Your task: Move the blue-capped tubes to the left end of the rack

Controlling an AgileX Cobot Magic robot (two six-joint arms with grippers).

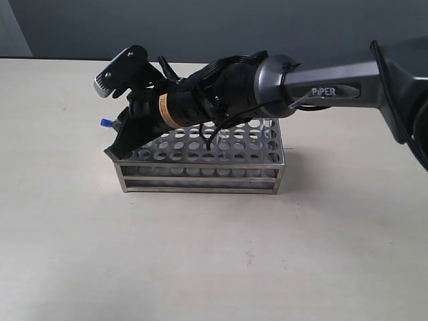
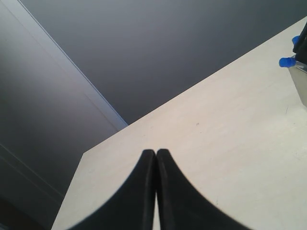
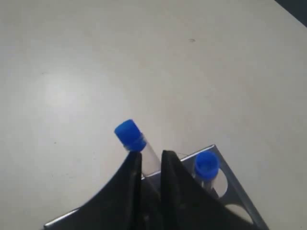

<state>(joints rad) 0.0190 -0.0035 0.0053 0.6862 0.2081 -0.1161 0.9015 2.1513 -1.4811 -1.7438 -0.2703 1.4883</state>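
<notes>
Right end effector (image 3: 151,155) pinches the tilted blue-capped tube (image 3: 129,133) (left end effector (image 2: 156,153) pressed together); best ease it upright in the rack (image 3: 235,184).

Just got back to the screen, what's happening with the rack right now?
The right fingers are at the left end of the rack, closed on a tilted blue-capped tube. A second blue-capped tube stands in the rack beside it. The left fingers are shut and empty, off to the side over the table.
</notes>
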